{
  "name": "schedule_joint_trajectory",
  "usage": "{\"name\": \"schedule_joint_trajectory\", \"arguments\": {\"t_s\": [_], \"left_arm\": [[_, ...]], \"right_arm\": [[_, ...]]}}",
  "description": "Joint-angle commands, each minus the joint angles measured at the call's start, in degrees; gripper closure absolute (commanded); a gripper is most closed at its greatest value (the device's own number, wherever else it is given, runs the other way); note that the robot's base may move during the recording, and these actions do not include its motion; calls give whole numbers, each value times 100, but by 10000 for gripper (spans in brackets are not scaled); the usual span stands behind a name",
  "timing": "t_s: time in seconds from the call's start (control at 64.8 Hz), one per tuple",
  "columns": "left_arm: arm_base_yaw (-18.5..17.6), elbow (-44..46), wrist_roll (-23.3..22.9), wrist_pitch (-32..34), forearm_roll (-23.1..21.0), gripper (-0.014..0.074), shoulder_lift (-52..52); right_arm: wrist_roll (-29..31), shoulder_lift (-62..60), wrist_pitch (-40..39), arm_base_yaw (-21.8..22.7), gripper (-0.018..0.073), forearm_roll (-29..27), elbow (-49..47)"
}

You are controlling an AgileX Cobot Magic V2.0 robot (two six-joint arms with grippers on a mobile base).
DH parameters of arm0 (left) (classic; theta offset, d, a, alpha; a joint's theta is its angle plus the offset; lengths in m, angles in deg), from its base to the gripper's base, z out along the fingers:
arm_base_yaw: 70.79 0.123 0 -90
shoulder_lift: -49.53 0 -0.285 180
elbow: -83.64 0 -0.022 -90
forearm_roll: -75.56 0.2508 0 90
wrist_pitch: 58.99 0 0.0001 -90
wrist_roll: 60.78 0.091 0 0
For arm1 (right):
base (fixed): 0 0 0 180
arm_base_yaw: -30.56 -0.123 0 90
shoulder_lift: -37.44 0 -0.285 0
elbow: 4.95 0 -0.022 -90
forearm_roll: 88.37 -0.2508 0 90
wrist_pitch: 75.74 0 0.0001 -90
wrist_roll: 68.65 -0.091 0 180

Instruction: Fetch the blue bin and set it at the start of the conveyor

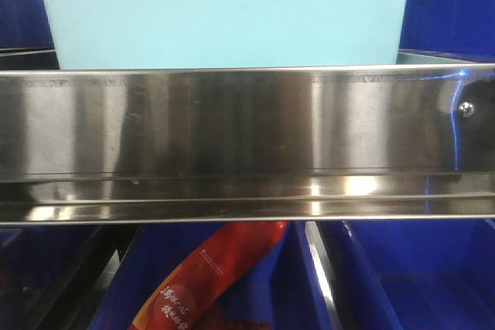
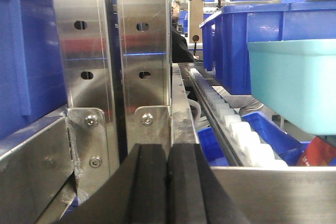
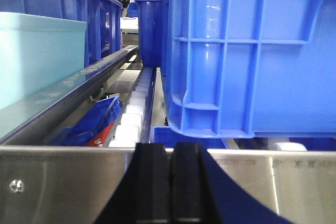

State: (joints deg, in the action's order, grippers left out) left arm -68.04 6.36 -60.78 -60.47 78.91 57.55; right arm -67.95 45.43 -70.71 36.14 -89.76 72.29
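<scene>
**A snag waiting to happen**

The blue bin [image 1: 224,13] sits behind the steel shelf rail [image 1: 232,137], with dark crates [image 3: 252,56] close beside it. The left gripper [image 2: 168,153] and right gripper [image 3: 169,150] are pressed together, empty. Lifting the bin out could catch that rail.

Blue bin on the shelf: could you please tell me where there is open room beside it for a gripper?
Left of the blue bin, the white roller lane up to the steel uprights looks open. Right of it, a roller strip runs beside the dark blue crate. Behind the bin, more blue crates crowd in.
</scene>
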Motion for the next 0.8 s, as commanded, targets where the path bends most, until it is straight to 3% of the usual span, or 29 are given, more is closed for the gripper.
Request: {"name": "schedule_joint_trajectory", "arguments": {"t_s": [0.0, 0.679, 0.787], "left_arm": [[-38, 6, 0, 95, 24, 707, -24], [-38, 6, 0, 108, 24, 707, -24], [-38, 6, 0, 415, -62, 707, -24]], "right_arm": [[9, -20, -119, 21, 725, 0, -2], [9, -20, -210, 21, 725, 0, -2], [9, -20, -456, 21, 725, 0, -2]]}}
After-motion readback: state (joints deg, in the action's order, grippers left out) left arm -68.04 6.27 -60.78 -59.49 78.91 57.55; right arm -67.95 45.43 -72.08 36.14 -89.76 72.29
